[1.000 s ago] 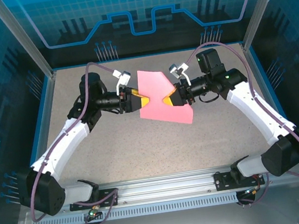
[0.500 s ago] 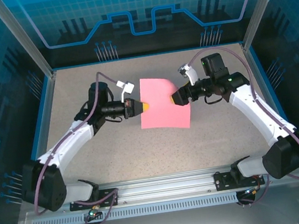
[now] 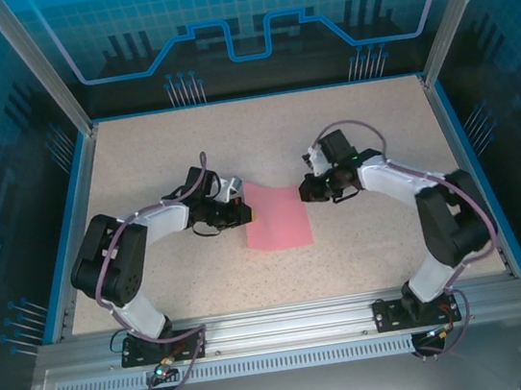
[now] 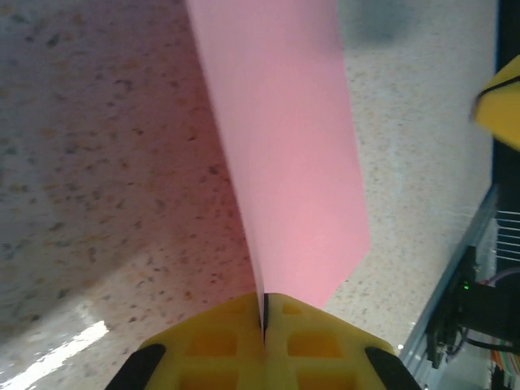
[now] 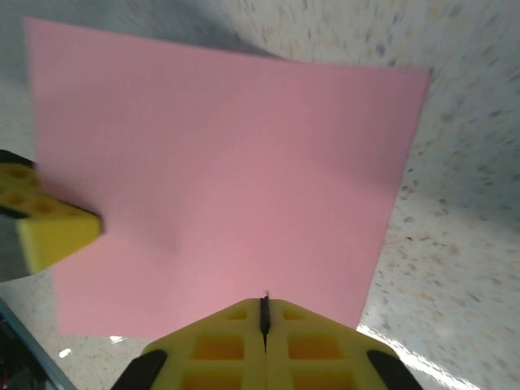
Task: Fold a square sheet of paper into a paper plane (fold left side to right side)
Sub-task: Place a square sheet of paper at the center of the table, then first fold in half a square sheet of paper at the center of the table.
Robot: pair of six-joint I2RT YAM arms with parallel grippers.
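**Top view.** The sheet sits between the arms, low over the table, and is unfolded. The left gripper is at its left edge. The right gripper is at its far right corner. Judgement: the left-to-right fold is not yet made, and all later folds remain.

**Left wrist view.** The fingers are fully closed on the sheet's edge, a detail the top view cannot resolve. The sheet runs edge-on away from the seam.

**Right wrist view.** The fingers are fully closed at the sheet's edge and hold nothing. The sheet's face shows no crease.
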